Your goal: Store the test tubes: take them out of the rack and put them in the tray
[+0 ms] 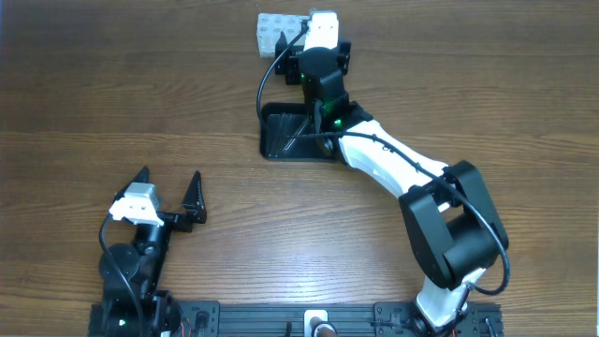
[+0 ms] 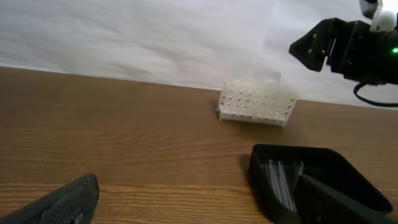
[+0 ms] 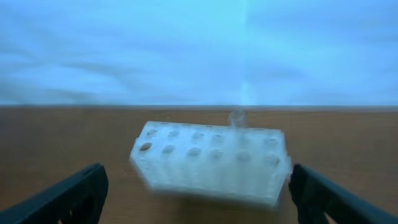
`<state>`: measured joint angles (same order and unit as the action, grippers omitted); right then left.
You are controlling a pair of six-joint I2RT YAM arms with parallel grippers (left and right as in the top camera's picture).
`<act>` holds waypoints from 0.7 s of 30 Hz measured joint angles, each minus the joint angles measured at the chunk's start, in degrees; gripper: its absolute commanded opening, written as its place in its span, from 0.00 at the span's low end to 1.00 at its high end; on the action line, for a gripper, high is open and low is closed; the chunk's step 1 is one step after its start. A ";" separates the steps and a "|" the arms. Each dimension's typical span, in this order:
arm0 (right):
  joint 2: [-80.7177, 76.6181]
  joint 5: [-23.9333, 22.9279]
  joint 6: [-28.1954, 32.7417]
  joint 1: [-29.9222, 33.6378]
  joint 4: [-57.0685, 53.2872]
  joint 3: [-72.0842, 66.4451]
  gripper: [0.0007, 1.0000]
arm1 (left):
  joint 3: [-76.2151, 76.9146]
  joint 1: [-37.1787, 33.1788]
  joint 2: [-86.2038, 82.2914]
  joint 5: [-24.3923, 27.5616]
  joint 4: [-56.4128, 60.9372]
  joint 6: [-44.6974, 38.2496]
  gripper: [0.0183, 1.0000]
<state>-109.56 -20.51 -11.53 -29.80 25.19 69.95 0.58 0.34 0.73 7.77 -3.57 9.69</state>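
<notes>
At the rack (image 1: 278, 36), the right gripper (image 3: 196, 177) gapes wide.
The rack stands at 12 o'clock of the tray (image 1: 273, 148), near it, with one tube (image 3: 237, 117) upright in it. Clear tubes (image 2: 280, 182) lie in the tray. The left gripper (image 1: 170, 178) rests at 8 o'clock, well apart, its fingers also spread wide.

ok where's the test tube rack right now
The rack stands at the top centre of the top view, just beyond the black tray, with the right gripper open and facing it.
</notes>
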 measured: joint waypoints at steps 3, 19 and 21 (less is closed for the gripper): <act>-2.12 -0.33 4.79 0.72 5.38 0.07 0.94 | 0.00 0.00 0.00 -0.02 0.00 0.00 1.00; -12.68 -3.23 15.41 1.81 11.17 4.59 0.89 | 0.00 0.00 0.00 0.00 0.00 0.00 1.00; -12.83 -3.50 15.21 2.34 11.30 5.92 0.88 | 0.00 0.00 0.00 0.00 0.00 0.00 1.00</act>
<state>-122.39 -24.01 3.68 -27.46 36.49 75.88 0.58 0.34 0.73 7.77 -3.57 9.69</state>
